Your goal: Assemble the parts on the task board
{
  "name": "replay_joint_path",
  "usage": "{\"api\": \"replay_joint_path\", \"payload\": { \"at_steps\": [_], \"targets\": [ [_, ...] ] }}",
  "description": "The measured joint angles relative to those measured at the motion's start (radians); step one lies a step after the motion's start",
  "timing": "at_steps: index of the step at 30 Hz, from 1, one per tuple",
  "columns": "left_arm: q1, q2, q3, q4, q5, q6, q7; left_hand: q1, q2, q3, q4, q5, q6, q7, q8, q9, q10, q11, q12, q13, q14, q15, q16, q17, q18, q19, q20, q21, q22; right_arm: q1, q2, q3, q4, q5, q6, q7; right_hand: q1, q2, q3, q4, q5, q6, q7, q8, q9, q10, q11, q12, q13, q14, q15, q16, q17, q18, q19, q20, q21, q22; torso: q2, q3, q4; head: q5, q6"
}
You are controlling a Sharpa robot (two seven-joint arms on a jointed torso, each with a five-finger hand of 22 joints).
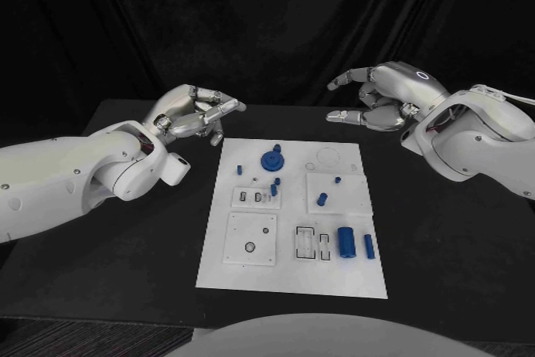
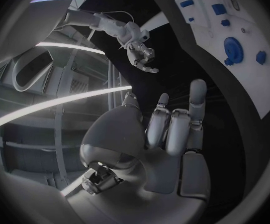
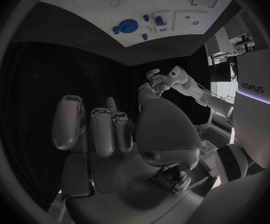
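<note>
my left hand (image 1: pixel 199 112) hangs empty, fingers curled, nearest the blue gear (image 1: pixel 273 159) on the task board (image 1: pixel 223 256); right hand (image 1: pixel 385 94) empty, half-open.

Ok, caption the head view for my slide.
Both hands, left hand and right hand, hover empty beyond the task board, blue parts unassembled.

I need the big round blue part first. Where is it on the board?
In the head view, the round blue part sits near the far edge of the white board, left of centre, closest to the left hand.
</note>
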Motion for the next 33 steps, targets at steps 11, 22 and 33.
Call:
{"api": "replay_joint_path", "payload": {
  "at_steps": [11, 22, 33],
  "targets": [
    [0.109, 0.069, 0.001, -0.004, -0.319, 0.108, -0.414, -0.081, 0.004, -0.053, 0.004, -0.012, 0.074, -0.054, 0.186, 0.114, 0.034, -0.057, 0.041, 0.016, 0.04, -0.059, 0.003, 0.021, -0.122, 0.494, -0.031, 0.37, 0.433, -0.032, -0.008, 0.0, -0.017, 0.047, 0.03, 0.011, 0.015, 0.014, 0.0, 0.0, 0.042, 0.036, 0.003, 0.014, -0.008, 0.0, 0.0, 0.0, 0.0, 0.0, 0.0, 0.0, 0.0, 0.0, 0.0, 0.0, 0.0, 0.0, -0.003, 0.0153, -0.0155, 0.014, -0.002],
    [0.164, 0.195, 0.001, -0.025, -0.442, 0.426, -0.86, -0.114, 0.026, -0.004, -0.011, 0.04, 0.078, -0.125, 0.414, 0.441, 0.033, -0.124, 0.041, 0.017, 0.04, -0.126, 0.003, 0.021, -0.122, 0.496, -0.096, 0.371, 0.433, -0.052, -0.013, 0.0, -0.017, 0.059, 0.055, 0.012, 0.02, 0.02, -0.009, 0.003, 0.065, 0.052, 0.002, 0.016, -0.012, 0.0, 0.0, 0.0, 0.0, 0.0, 0.0, 0.0, 0.0, 0.0, 0.003, 0.004, 0.005, 0.0, -0.003, 0.0377, -0.0267, 0.027, -0.01],
    [0.169, 0.287, 0.001, -0.067, -0.468, 0.586, -1.065, -0.114, 0.026, 0.029, -0.008, 0.026, 0.089, -0.139, 0.436, 0.533, 0.034, -0.135, 0.041, 0.018, 0.038, -0.139, 0.003, 0.021, -0.122, 0.496, -0.111, 0.371, 0.432, -0.067, -0.015, 0.0, -0.006, 0.058, 0.063, 0.015, 0.024, 0.024, -0.011, 0.0, 0.077, 0.055, 0.005, 0.016, -0.015, 0.0, 0.0, 0.0, 0.0, 0.0, 0.0, 0.0, 0.0, 0.0, 0.003, 0.004, 0.005, 0.0, 0.004, 0.0663, -0.0458, 0.047, -0.019]
  ]
}}
